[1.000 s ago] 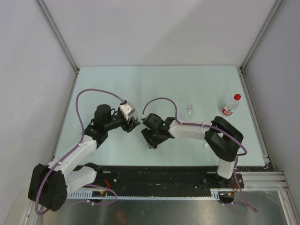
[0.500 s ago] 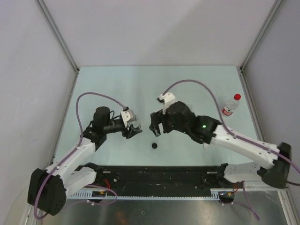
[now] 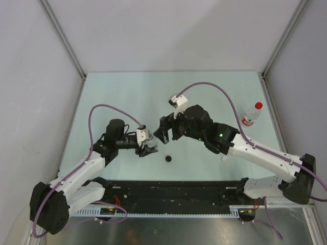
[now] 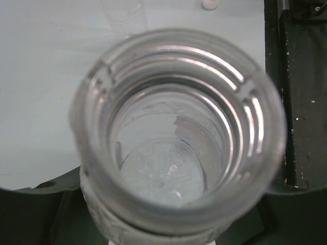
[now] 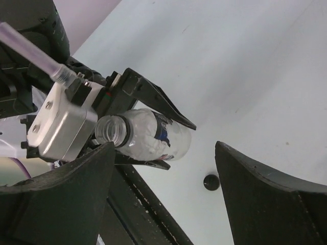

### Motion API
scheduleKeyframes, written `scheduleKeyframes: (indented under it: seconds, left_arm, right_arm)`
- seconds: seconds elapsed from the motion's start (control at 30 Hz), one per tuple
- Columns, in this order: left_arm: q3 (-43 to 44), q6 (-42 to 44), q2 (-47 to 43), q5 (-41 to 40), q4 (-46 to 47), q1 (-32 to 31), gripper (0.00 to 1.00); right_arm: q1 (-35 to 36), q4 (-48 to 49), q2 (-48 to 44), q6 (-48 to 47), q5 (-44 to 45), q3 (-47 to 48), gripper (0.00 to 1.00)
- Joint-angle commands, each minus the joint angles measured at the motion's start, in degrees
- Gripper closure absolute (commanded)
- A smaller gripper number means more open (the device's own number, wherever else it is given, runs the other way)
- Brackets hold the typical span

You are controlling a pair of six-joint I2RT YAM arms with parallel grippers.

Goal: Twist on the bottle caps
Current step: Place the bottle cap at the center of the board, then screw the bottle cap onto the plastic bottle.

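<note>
**Right gripper spread and empty, black cap lying well below it**

The right gripper (image 3: 163,138) hangs with its fingers wide apart and nothing between them, close to the left gripper (image 3: 147,149). The left gripper pinches a clear bottle (image 5: 153,137) around its body. The bottle lies nearly sideways, and its bare threaded mouth (image 4: 176,127) faces back towards the left wrist. The black cap (image 3: 168,158) lies alone on the table (image 3: 127,92), just in front of both grippers. A white cap (image 3: 224,158) lies further right, near the right arm. A red-capped bottle (image 3: 251,115) stands well apart at the right edge and looks finished.

The step in hand is likely bringing the right gripper to the held bottle, with the black cap still to be fetched. To fetch and fit the cap well:

- Come straight down over the cap and pinch it across its rim, high enough that the skirt stays free to pass over the threads.
- Which face of the cap is up cannot be told, so check it before lifting. The hollow side must meet the neck.
- Line the cap's axis up with the tilted neck, not with the table.
- Seat it lightly, then turn. A skewed start will probably cross the threads.
- The left grip should hold firm without crushing the thin wall.
</note>
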Motion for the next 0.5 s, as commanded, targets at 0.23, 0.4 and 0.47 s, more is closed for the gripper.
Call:
scheduleKeyframes:
  seconds: [0.23, 0.4, 0.47]
  left_arm:
    - [-0.04, 5.24, 1.96, -0.15, 0.06, -2.29, 0.43]
    - [0.61, 5.28, 2.41, -1.49, 0.00, -2.58, 0.42]
    - [0.87, 5.74, 2.65, -1.95, 0.03, -2.64, 0.42]
  right_arm:
    - [-0.01, 0.82, 6.65, 0.26, -4.13, 6.24, 0.18]
    - [-0.08, -0.96, 7.91, 0.60, -3.56, 6.28, 0.18]
    - [-0.20, -1.30, 8.98, 1.31, -5.34, 6.30, 0.18]
